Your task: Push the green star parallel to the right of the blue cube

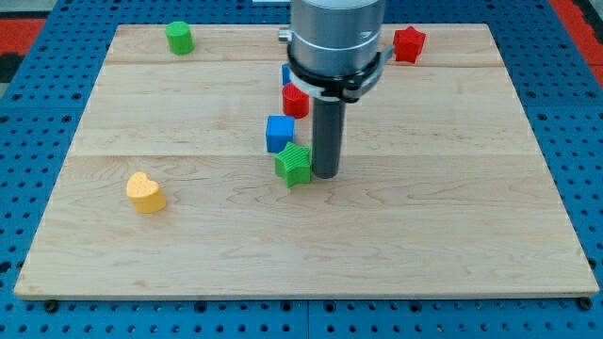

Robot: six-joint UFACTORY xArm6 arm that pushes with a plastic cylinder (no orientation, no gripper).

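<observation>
On the view's left of the pale wooden plank surface (452, 235) you will find a yellow heart-shaped block (145, 192) lying alone. Up near the view's top edge stands a green cylinder-shaped block (179, 38). Toward the middle sits the blue cube (279, 133), and just below it, slightly to the view's right, the green star (294, 165), the two almost touching. My tip (325, 175) stands right against the star's right-hand side. There is no end effector with jaws for you to read, only this dark rod. Above the cube a red block (295, 100) is partly hidden by the arm, with a sliver of another blue block (285, 75) behind it. At the top right rests a red star-shaped block (409, 44).
</observation>
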